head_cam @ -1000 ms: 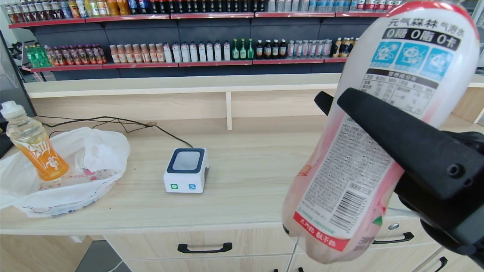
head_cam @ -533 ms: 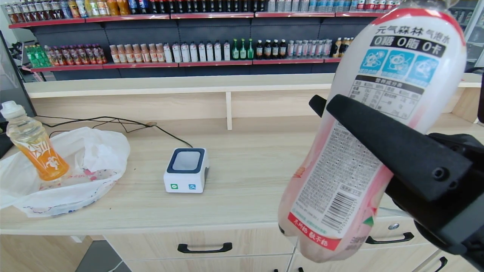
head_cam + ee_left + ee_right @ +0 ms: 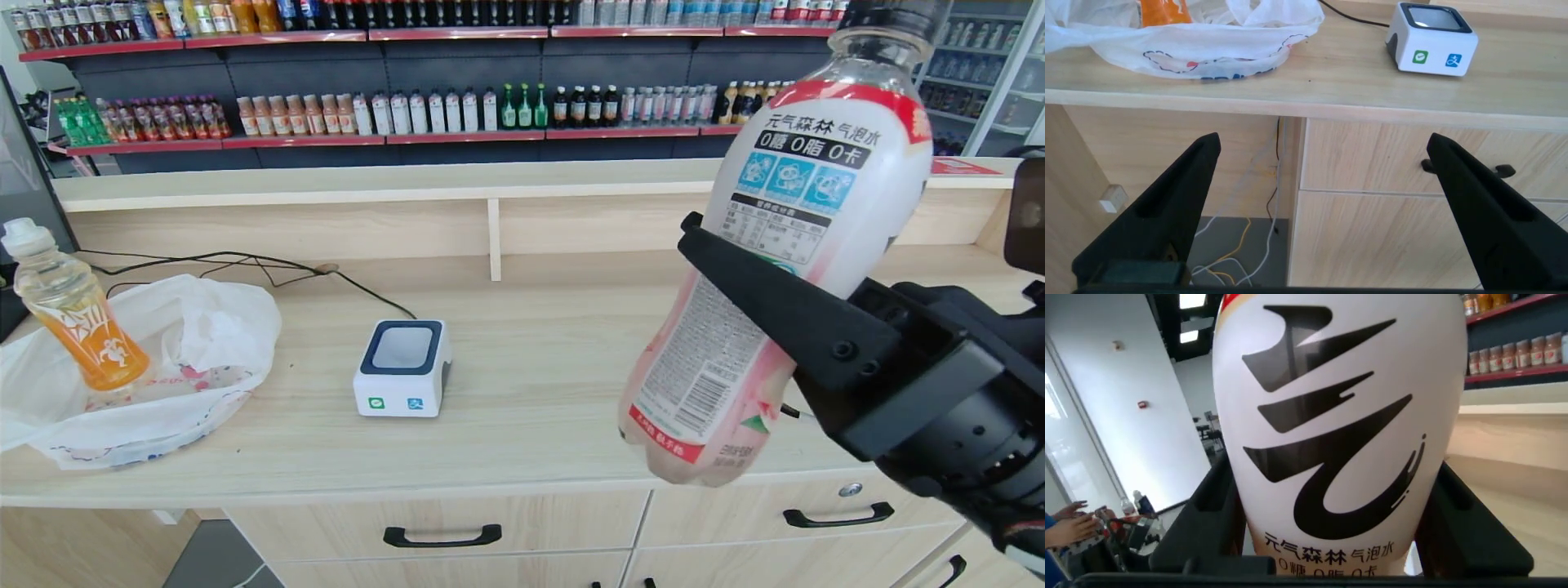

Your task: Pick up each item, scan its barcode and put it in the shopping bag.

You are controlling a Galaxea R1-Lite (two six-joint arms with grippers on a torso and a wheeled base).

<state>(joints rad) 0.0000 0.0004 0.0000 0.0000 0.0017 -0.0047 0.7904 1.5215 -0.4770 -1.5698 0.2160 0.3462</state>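
Observation:
My right gripper (image 3: pixel 718 245) is shut on a pink-and-white bottle (image 3: pixel 775 269), held tilted in the air over the right side of the counter, with its barcode label facing the head camera. In the right wrist view the bottle (image 3: pixel 1339 433) sits between the two fingers of that gripper (image 3: pixel 1335 498). The white scanner (image 3: pixel 402 367) stands mid-counter. At the left, a white shopping bag (image 3: pixel 204 327) lies open with an orange drink bottle (image 3: pixel 73 314) standing in it. My left gripper (image 3: pixel 1323 145) hangs open below the counter edge, facing the drawers, with the scanner (image 3: pixel 1431 37) and bag (image 3: pixel 1192 45) above it.
A black cable (image 3: pixel 245 265) runs from the scanner along the back of the wooden counter (image 3: pixel 531 392). A raised ledge (image 3: pixel 408 196) backs the counter, with stocked drink shelves (image 3: pixel 408 114) beyond. Drawers with black handles (image 3: pixel 442 536) lie below the front edge.
My right gripper has carried the bottle away from the head camera and lower over the counter. The bottle's neck and cap have come into view. The bag, orange bottle and scanner have not moved.

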